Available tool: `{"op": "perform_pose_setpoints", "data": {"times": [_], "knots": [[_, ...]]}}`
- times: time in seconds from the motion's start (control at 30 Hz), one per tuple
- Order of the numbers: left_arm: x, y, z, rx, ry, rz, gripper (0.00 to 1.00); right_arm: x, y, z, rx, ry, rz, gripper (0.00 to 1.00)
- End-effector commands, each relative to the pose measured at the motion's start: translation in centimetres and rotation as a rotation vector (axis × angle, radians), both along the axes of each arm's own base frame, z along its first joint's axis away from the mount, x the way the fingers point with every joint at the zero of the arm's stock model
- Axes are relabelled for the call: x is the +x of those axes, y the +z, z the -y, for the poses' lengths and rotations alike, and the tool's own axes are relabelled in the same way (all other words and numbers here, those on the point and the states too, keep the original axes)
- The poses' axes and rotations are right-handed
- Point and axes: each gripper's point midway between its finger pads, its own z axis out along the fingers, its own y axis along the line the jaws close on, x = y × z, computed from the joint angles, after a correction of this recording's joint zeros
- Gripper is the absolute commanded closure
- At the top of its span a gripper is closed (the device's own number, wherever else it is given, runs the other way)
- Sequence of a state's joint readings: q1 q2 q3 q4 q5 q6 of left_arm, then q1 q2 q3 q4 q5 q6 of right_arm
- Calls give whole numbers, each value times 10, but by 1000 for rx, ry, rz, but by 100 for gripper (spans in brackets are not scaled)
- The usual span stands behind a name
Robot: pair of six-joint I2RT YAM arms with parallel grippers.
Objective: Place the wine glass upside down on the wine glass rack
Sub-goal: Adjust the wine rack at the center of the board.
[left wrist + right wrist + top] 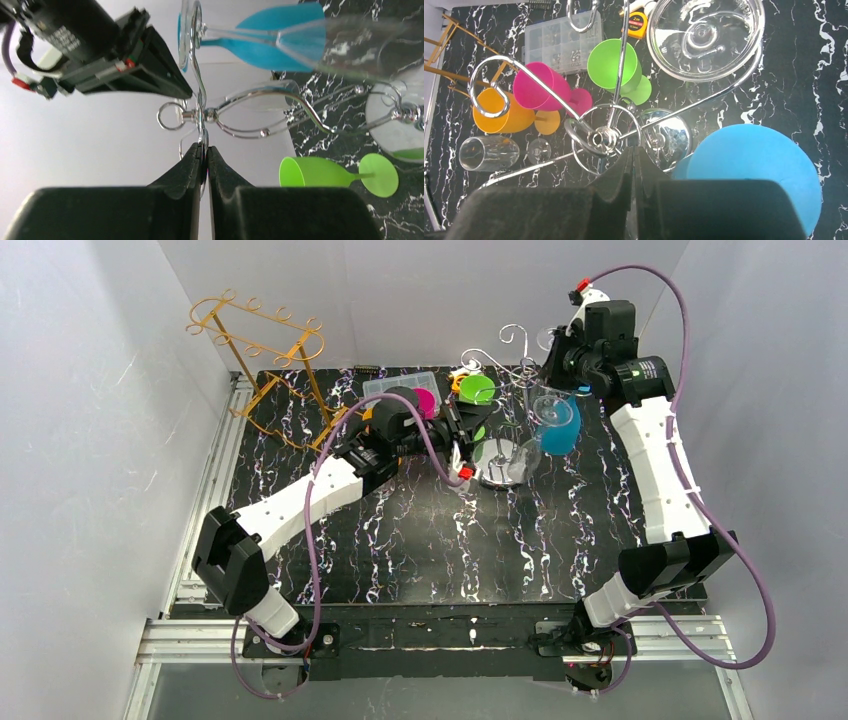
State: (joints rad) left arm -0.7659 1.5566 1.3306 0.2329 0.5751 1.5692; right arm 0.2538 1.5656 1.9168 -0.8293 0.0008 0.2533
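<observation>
Gripping a curved side arm of the silver rack (212,115) near the middle of the overhead frame, the left claw (205,148) is clamped on that wire, seemingly to steady it. Toward the upper right, the clear wine glass (350,45) hangs foot-up in a rack arm beside a blue glass (749,175), so the hanging step looks all but done. Farther right, the right claw (634,151) hovers over the rack's hub, fingers pressed together; whether it pinches any wire I cannot tell. Next, I judge, both claws must back off gently without swinging the glasses. A tape measure (636,24) at the top of the right wrist view reads "2m"; other labels are blurred.
</observation>
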Motion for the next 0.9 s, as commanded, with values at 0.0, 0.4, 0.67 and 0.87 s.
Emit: {"op": "perform_pose_setpoints", "data": {"times": [0.0,0.4,0.67,0.87], "knots": [[-38,49,22,-94,-106,65,98,9,26,3,-5,-6,90,89],[-28,51,37,-105,-53,41,91,17,18,-1,0,0,72,89],[-35,66,14,-161,15,-44,25,18,28,1,-5,-4,87,89],[-31,69,-22,-179,131,-75,18,10,46,6,-3,-25,111,86]]}}
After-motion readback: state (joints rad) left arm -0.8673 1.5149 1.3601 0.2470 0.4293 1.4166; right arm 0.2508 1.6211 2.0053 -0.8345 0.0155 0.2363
